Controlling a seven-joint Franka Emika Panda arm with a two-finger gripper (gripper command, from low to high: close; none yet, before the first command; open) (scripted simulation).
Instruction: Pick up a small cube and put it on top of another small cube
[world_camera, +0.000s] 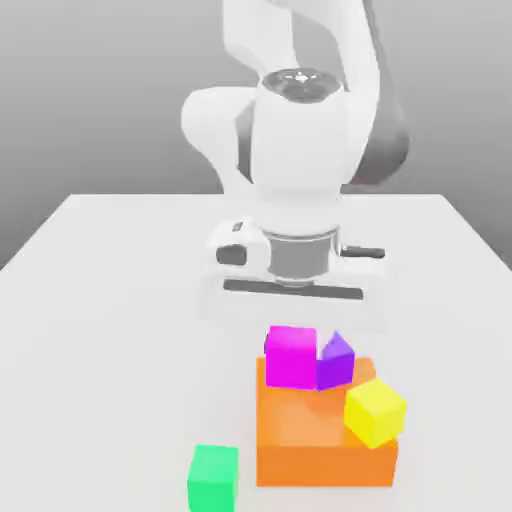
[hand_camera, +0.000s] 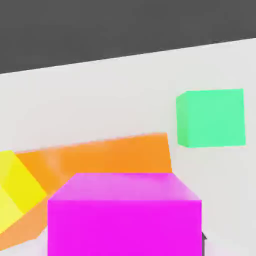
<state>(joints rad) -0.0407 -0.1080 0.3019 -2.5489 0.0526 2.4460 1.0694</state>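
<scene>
you have smooth, plain, matte-looking shapes on a pale, even table (world_camera: 130, 330): a broad orange block (world_camera: 325, 465) with flat faces, and sharp-edged cubes around and over it. the magenta cube (world_camera: 291, 358), square-on, is at the block's far corner on the exterior view's left; you can't tell whether it touches the block. the purple cube (world_camera: 335, 366) sits tilted near the far edge, partly hidden, so its contact with the magenta one is unclear. the yellow cube (world_camera: 375, 412) leans over the edge on the exterior view's right, cut off in the hand view. the green cube (world_camera: 213, 480) stands on the table near the block's near-left corner in the exterior view, its base cut off there. your claw (world_camera: 291, 347) is closed in, pinching the magenta cube, its tips mostly hidden.
</scene>
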